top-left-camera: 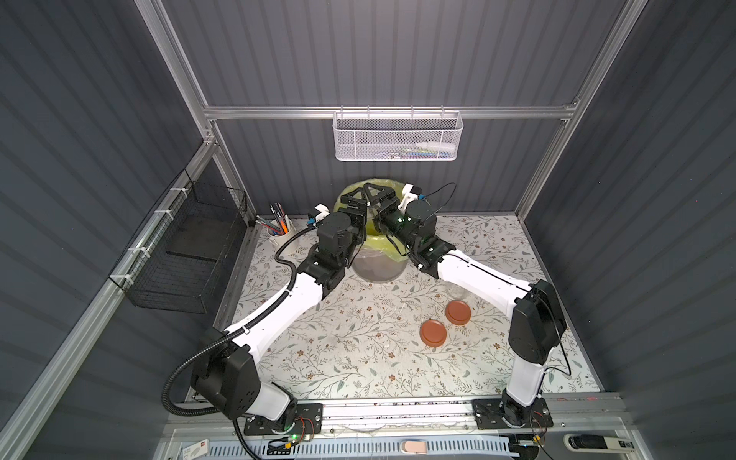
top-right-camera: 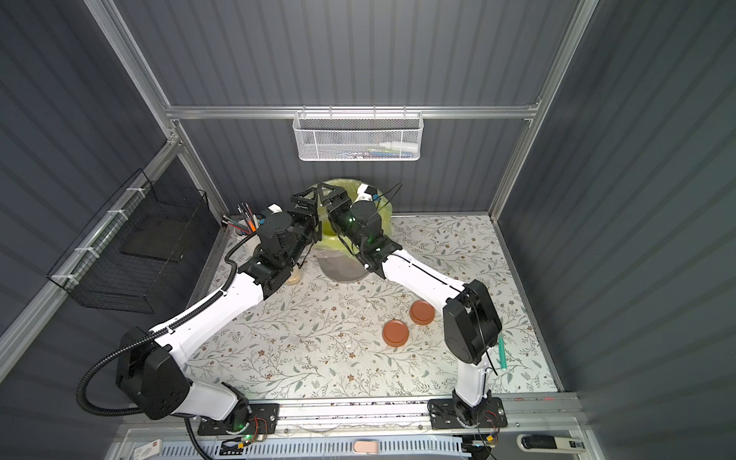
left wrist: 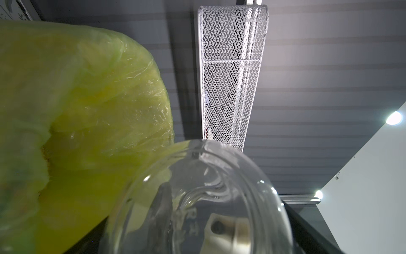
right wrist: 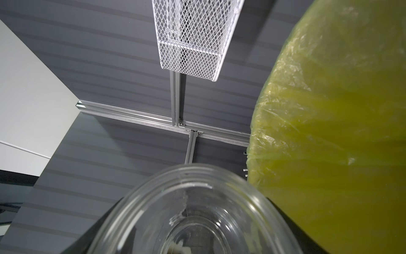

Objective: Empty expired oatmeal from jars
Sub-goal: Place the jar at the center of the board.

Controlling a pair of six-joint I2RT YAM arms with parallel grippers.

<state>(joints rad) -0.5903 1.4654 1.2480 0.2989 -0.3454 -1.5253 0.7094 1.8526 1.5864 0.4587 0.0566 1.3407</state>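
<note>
Glass jar (right wrist: 193, 211) blocks wrist views | left claw (top-left-camera: 360, 196) — cannot tell | right claw (top-left-camera: 381, 196) — cannot tell

My clear glass jar (right wrist: 193, 220) is smooth, glossy; the yellow-green plastic bag (right wrist: 329, 132) crinkled, shiny; the white metal mesh basket (top-left-camera: 398, 137), upper centre of a top view, matt.

Tabletop (top-left-camera: 358, 350) bright, walls (top-left-camera: 79, 119) dim; spotlights (left wrist: 394, 118) flare; near jar (left wrist: 197, 198) blurred, glinting.
</note>
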